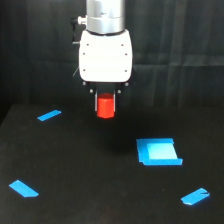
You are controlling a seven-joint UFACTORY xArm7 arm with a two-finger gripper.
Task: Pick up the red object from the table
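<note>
Gripping the red object (105,107) between dark fingers, gripper (105,106) clamped on its upper sides, apparently above the table (75,170). Looks light, rigid, matte; 2 opposite flats suit the hold.

one red object (105,107), three blue tape strips (49,115), one blue square patch (158,151)

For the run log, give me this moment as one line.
gripper: shut on red object | red object: between the fingers, apparently clear of the table | blue square patch: on table, untouched
</note>
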